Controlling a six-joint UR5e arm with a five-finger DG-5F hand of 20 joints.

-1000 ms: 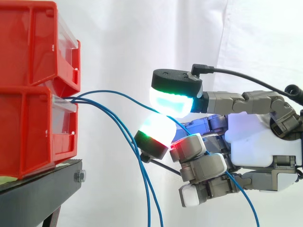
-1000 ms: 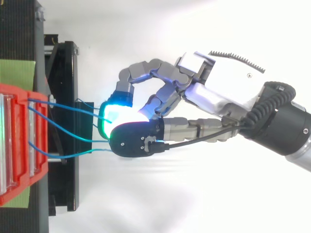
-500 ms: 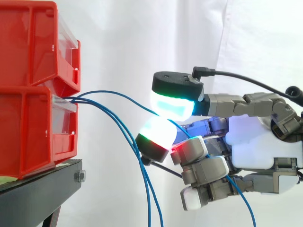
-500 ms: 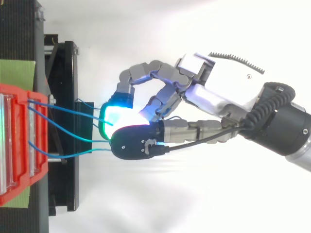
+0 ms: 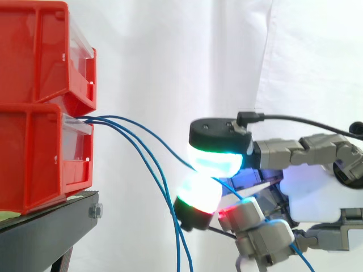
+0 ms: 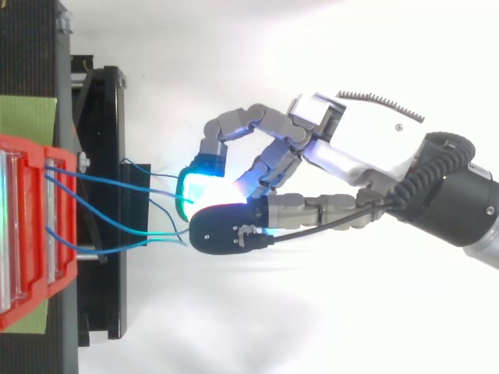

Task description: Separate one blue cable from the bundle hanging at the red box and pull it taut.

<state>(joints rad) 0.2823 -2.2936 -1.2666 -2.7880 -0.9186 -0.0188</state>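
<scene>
1. Since the earlier frame the robot hand (image 5: 317, 192) has shifted toward 5 o'clock, away from the stacked red plastic bins (image 5: 34, 153).
2. Its glowing pads (image 5: 214, 161) pinch one thin blue cable (image 5: 164, 145) that runs from the lower bin's mouth and still curves.
3. The cable looks light, limp and slippery, so it needs a firm mid-length pinch.
4. The remaining blue cables (image 5: 177, 238) hang toward 6 o'clock. Open room lies at 3 o'clock.

- It looked like a robot test lab: stacked red plastic storage bins (image 5: 39, 141) sat on a black metal stand (image 5: 51, 232) directly beneath them.
- A plain white cloth curtain (image 5: 170, 56) hung behind the bins.
</scene>
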